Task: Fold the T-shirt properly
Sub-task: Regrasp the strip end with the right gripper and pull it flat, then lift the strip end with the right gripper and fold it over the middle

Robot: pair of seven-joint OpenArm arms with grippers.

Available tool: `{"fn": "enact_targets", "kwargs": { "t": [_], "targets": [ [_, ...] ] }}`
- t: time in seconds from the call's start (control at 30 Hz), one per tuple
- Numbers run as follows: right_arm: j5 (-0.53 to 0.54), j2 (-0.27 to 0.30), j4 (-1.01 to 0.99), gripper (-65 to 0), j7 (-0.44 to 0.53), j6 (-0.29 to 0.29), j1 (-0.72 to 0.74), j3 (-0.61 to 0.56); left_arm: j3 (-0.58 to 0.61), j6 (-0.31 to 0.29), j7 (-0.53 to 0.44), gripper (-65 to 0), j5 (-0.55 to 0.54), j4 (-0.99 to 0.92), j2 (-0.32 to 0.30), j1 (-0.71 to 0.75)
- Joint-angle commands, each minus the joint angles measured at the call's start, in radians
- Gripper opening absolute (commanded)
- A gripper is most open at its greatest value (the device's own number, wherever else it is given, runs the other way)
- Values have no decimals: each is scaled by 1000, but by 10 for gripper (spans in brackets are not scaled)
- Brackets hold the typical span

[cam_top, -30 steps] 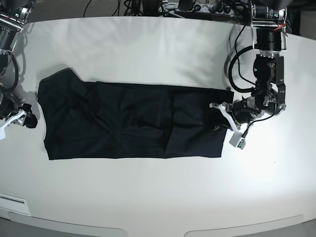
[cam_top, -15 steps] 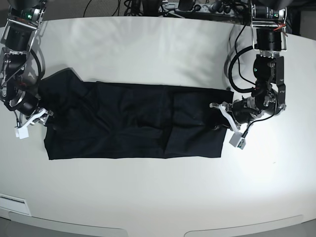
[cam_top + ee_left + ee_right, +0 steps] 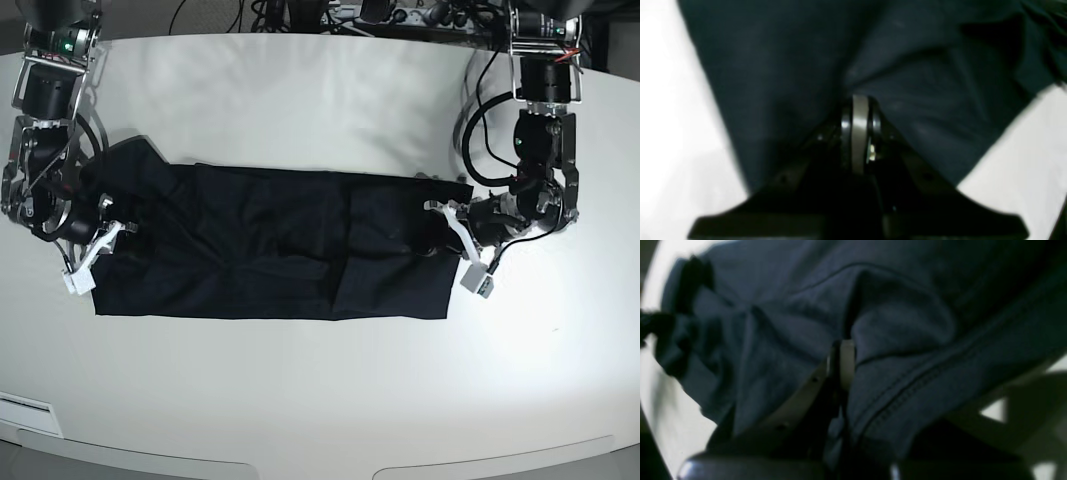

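1. T-shirt (image 3: 270,255) lies folded into a long band across the white worktop (image 3: 320,400), as before.
2. Right tool (image 3: 100,235) has moved in from the worktop edge onto the sleeve end, now clamped on cloth.
3. Left tool (image 3: 445,225) unchanged, still pinching the opposite end.

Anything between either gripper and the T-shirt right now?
Nothing visible. The left gripper is shut on cloth at one short end of the T-shirt, and the right gripper is pinching a bunched fold at the other end. Only bare table lies around the shirt.
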Motion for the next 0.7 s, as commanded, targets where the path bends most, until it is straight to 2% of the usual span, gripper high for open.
{"fn": "enact_targets", "kwargs": {
  "t": [0.0,0.13,0.2,0.27,0.33,0.4,0.5,0.6,0.67],
  "targets": [
    [-5,36,23,-650,10,-2,30,6,-9,-13,-26,-650,-63,16,-27,-34],
    [-56,105,94,-650,10,-5,44,6,-19,-14,-22,-650,-216,16,-90,-57],
    [-83,151,137,-650,10,-15,44,6,-25,-14,3,-587,-268,16,-124,-72],
    [-100,206,175,-650,10,-27,44,3,-28,-14,35,-536,-301,16,-148,-83],
    [-119,258,217,-650,9,-51,44,-3,-28,-14,51,-529,-306,16,-161,-81],
    [-159,295,264,-650,0,-101,44,-12,-27,-14,75,-529,-305,16,-162,-74],
    [-166,301,346,-650,-60,-188,43,-13,-27,-14,86,-529,-306,16,-159,-45],
    [-136,267,449,-650,-133,-253,42,-13,-27,-14,78,-529,-307,16,-156,-7],
    [-138,235,532,-650,-145,-270,39,-13,-27,-19,78,-529,-306,16,-153,14]
  ]
}}
